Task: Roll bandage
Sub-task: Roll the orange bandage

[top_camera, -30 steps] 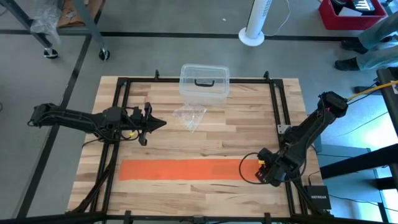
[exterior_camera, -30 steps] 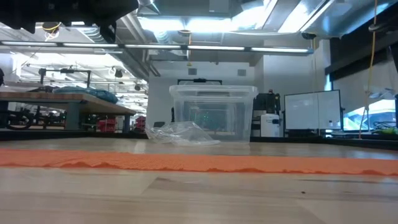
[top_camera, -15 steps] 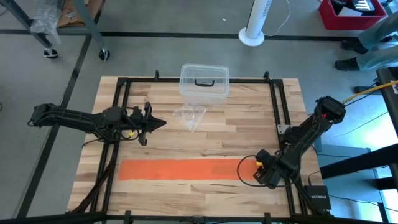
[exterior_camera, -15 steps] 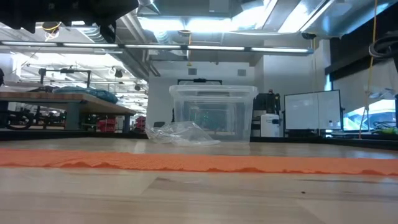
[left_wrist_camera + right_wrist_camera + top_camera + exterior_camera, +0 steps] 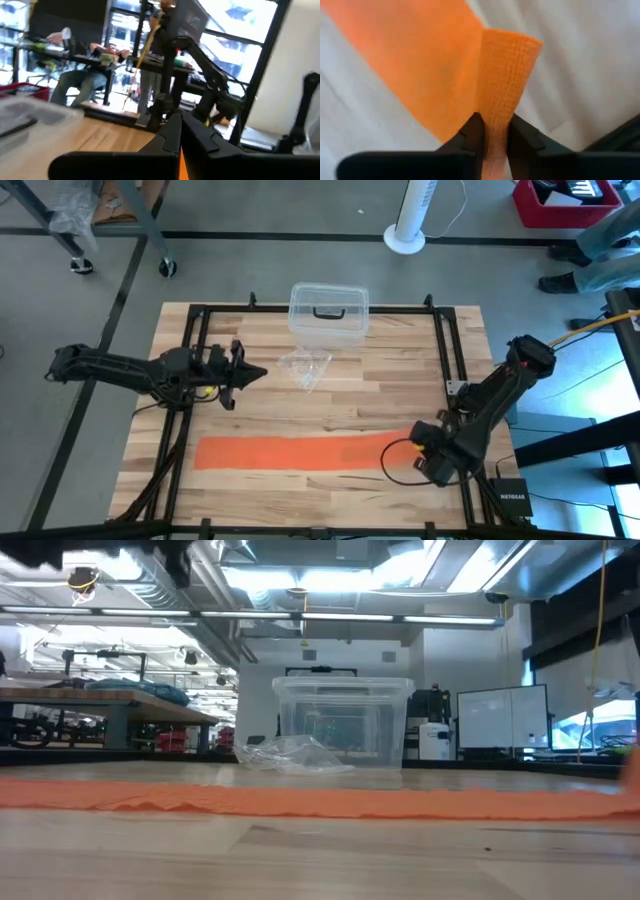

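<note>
Right pincer (image 5: 492, 131) pinches bandage (image 5: 506, 75) end, lifted off table (image 5: 380, 380).

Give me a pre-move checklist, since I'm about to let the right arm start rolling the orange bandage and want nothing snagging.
1. Right hand grips the bandage end: ok, the fingers pinch a raised fold of it in the right wrist view.
2. Rest of the bandage lies flat along the table: ok, though the low view shows slight ripples.
3. Clear box and crumpled plastic piece stand apart from the strip: ok, both sit toward the far edge.
4. Left hand is off the bandage: ok, it hangs above the table, short of the strip.
5. Left hand's fingers closed: ok, by the left wrist view.
6. Grip firm enough to roll: cannot tell.
</note>
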